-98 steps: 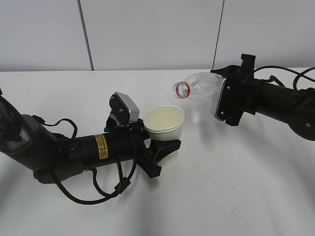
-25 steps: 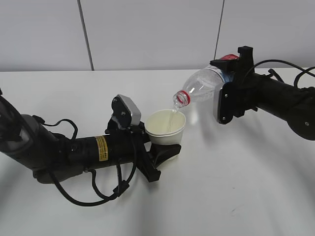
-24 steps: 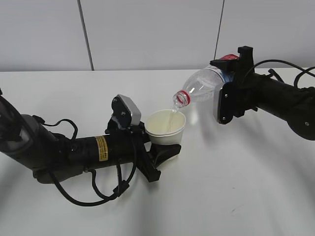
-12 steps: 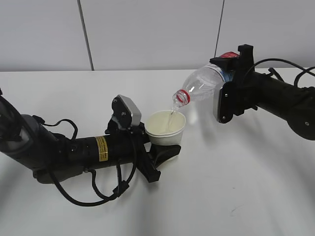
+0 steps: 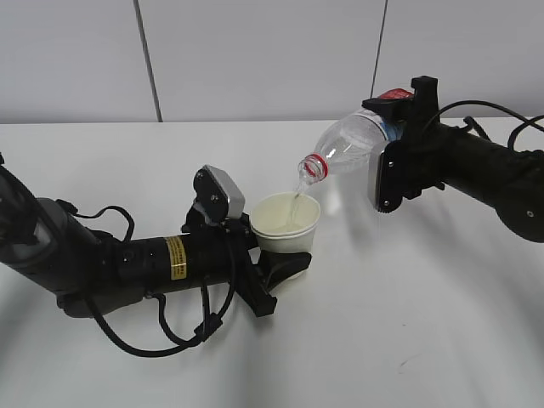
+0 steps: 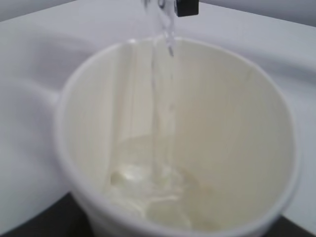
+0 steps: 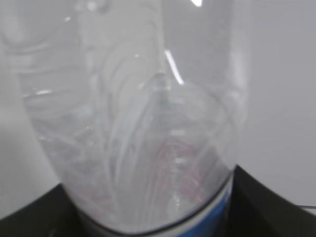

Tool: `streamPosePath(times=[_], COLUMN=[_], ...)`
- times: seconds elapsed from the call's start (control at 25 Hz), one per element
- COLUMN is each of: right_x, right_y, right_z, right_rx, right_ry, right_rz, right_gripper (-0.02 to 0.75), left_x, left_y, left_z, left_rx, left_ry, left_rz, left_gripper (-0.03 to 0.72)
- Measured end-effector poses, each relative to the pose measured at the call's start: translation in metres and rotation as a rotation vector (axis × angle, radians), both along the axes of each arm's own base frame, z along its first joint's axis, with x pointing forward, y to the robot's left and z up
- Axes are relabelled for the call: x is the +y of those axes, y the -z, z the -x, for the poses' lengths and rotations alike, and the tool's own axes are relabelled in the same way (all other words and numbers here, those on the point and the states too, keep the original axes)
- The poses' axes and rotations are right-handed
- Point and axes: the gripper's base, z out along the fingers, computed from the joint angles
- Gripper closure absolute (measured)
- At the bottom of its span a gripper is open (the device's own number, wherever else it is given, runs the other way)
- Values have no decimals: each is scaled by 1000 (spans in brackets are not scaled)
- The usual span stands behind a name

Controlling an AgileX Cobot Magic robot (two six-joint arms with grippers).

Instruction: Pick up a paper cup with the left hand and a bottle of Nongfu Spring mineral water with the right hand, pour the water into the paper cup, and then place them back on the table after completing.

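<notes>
My left hand's gripper (image 5: 276, 255) is shut on a white paper cup (image 5: 286, 223), holding it upright just above the white table (image 5: 382, 323). My right hand's gripper (image 5: 393, 127) is shut on a clear bottle (image 5: 348, 144) with a red neck ring, tilted mouth-down to the left above the cup. A thin stream of water (image 5: 296, 197) falls from the bottle mouth into the cup. The left wrist view shows the cup (image 6: 237, 128) from above, with the water (image 6: 163, 89) streaming in and pooling at the bottom. The right wrist view is filled by the bottle (image 7: 133, 128).
A pale wall with dark vertical seams (image 5: 146, 59) stands behind the table. Black cables (image 5: 170, 327) loop beside the left arm, and others trail off the right arm (image 5: 510, 132).
The bottle has tilted from nearly level to mouth-down and come over the cup, and water now streams in. In the last second the bottle rose slightly. The cup has barely moved.
</notes>
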Motion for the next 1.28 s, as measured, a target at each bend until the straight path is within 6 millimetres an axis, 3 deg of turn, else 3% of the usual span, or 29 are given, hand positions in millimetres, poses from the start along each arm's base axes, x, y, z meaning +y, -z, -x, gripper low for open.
streamPosePath(times=[0.56, 1.28], right_x=[0, 0], right_y=[0, 0], right_z=[0, 0], right_rx=[-1, 54], right_ry=[0, 20], right_rz=[1, -128], right_gripper=[307, 307], left_x=[0, 1], left_y=[0, -1], left_z=[0, -3], left_rx=[0, 7], left_ry=[1, -41], left_rz=[-1, 14], left_gripper=[308, 308])
